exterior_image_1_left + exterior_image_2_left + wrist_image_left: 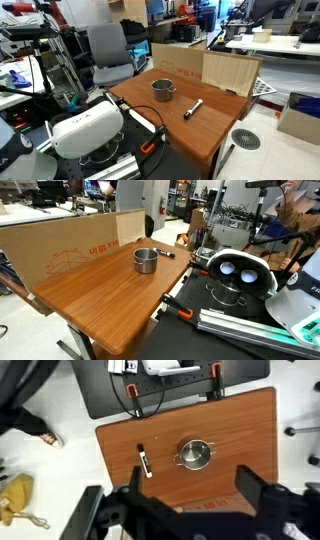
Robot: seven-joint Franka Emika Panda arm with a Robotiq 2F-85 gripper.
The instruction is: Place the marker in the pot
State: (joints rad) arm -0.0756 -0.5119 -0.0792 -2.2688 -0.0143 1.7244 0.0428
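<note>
Wrist view: slim dark, white-tipped marker (145, 461) lies near silver pot (195, 455); end effector (190, 510) spread wide.

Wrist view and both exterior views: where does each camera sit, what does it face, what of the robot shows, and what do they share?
Wrist view: high above the table, facing straight down; spread fingers show at the bottom.
In an exterior view: low behind the white headset, facing across the table toward cardboard; no fingers show.
In an exterior view: off a table corner, looking along it; no fingers.
Shared: all show the pot and marker.
</note>
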